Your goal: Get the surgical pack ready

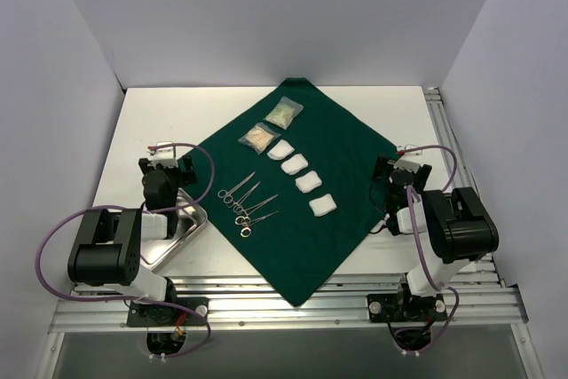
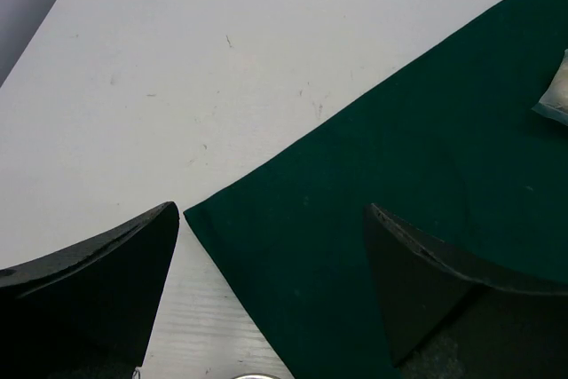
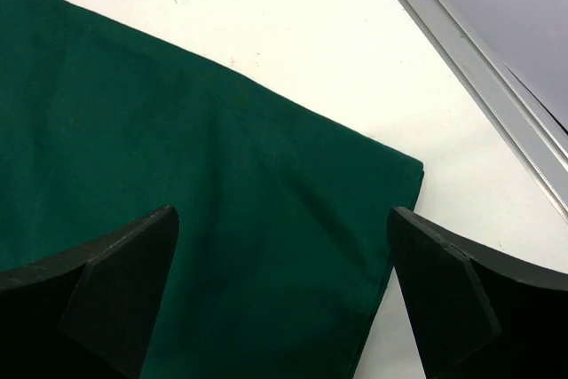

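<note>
1. Black fingers (image 2: 98,281) of the left end effector (image 2: 271,210) stand wide apart and hold nothing. The left corner of the dark green drape (image 2: 373,175) lies just between them on the white surface (image 2: 177,59).
2. The right end effector (image 3: 284,210) is also fully open and empty. It hangs over the right corner of the drape, near the aluminium rail (image 3: 470,51).
3. From the top view, the drape lies spread like a diamond in the middle of the surface. It carries four white gauze pads (image 1: 308,182) in a row, two clear packets (image 1: 284,113) at the far end, and steel scissor-like instruments (image 1: 240,184) toward the left.
4. The steel tray (image 1: 197,219) sits off the drape, just beside its near-left edge, partly hidden under the left arm.
5. I judge the drape to be light, soft and limp. It will sag and fold, so the corners are the best places to take hold.
6. The instruments look stiff, thin and slippery, so a grip across the shanks, near the ring handles, seems safest.
7. The pads will squash easily, and the packets' film may slip. A gentle pinch at an edge should serve for both.
</note>
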Robot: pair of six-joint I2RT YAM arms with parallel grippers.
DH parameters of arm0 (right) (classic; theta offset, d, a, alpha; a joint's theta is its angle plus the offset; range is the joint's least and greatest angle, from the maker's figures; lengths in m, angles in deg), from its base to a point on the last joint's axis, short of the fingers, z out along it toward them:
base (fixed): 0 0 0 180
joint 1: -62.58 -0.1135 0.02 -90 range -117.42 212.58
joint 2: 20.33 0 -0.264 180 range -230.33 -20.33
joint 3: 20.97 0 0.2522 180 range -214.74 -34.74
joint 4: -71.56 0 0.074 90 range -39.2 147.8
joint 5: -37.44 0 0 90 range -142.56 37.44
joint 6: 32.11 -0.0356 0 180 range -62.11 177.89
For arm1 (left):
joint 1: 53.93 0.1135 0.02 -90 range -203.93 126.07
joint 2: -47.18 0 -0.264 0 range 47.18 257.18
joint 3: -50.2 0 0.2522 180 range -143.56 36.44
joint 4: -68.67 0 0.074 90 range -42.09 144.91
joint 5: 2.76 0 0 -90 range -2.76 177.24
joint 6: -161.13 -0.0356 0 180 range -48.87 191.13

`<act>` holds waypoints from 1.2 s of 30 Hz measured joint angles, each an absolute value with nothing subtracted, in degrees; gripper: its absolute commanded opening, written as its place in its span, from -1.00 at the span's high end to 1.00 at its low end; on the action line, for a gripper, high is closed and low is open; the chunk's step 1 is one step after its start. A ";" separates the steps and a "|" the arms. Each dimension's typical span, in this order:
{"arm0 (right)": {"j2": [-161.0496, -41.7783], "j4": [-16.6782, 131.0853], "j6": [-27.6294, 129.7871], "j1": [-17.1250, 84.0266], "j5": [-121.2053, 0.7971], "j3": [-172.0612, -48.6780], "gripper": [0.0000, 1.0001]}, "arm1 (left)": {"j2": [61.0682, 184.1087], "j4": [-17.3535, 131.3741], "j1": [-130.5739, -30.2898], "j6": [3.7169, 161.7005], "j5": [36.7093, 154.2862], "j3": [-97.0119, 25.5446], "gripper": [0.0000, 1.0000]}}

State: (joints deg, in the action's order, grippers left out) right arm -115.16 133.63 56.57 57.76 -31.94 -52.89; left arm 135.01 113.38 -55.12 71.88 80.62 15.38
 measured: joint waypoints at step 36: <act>-80.49 70.31 45.84 43.25 -53.80 -82.50 -0.12 | 139.95 20.54 -76.91 47.27 97.45 -34.26 0.10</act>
